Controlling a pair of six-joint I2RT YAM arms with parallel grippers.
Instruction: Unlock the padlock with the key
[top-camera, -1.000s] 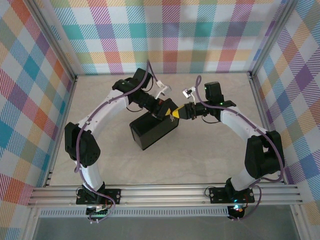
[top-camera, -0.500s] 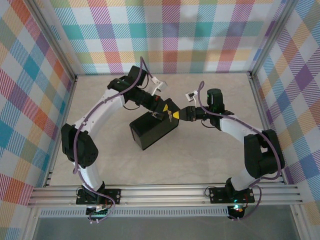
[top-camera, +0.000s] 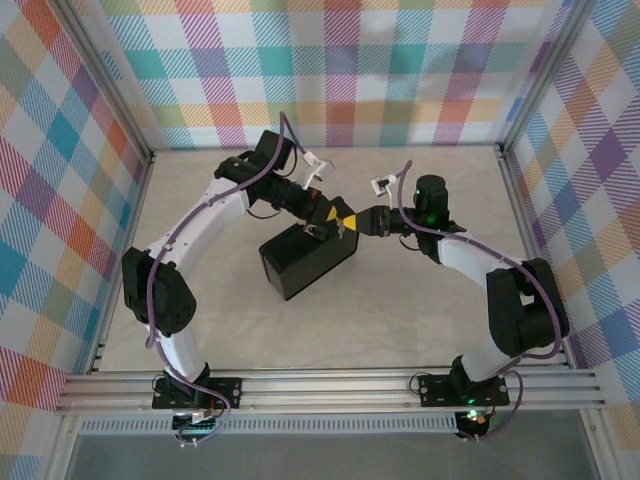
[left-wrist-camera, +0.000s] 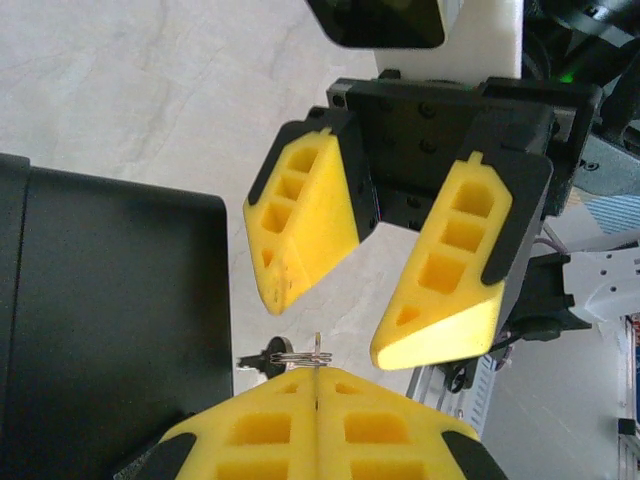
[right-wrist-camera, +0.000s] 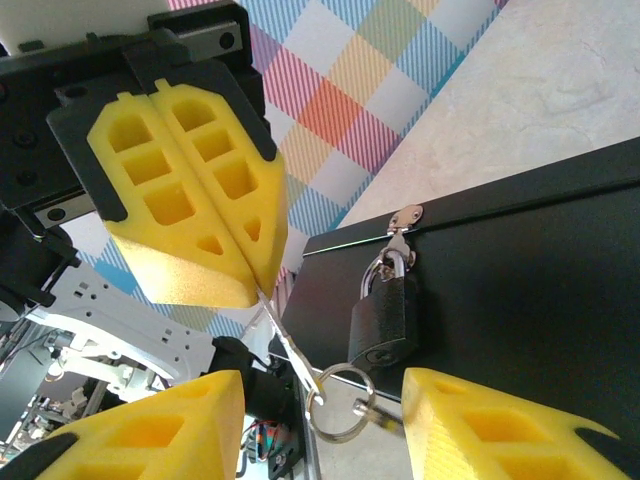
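Over the black box (top-camera: 300, 268), top view: left gripper (top-camera: 328, 214) and right gripper (top-camera: 353, 222) meet tip to tip
Left wrist view: left fingers (left-wrist-camera: 300, 398) pressed together; right jaws part open, empty
Right wrist view, risk: key (right-wrist-camera: 288, 345), pinched by left gripper, could twist or drop in handover
Right wrist view, padlock (right-wrist-camera: 384, 312): dark body, silvery shackle (right-wrist-camera: 378, 268), hanging from box hasp (right-wrist-camera: 404, 222)

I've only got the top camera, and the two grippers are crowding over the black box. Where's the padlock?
Observer: The right wrist camera shows the padlock hanging from the hasp on the black box.
Operator: Who has the key?
Observer: The left gripper is shut on the key, just left of the padlock in that view.
Operator: And the other one?
Observer: The right gripper is open, gripping nothing.
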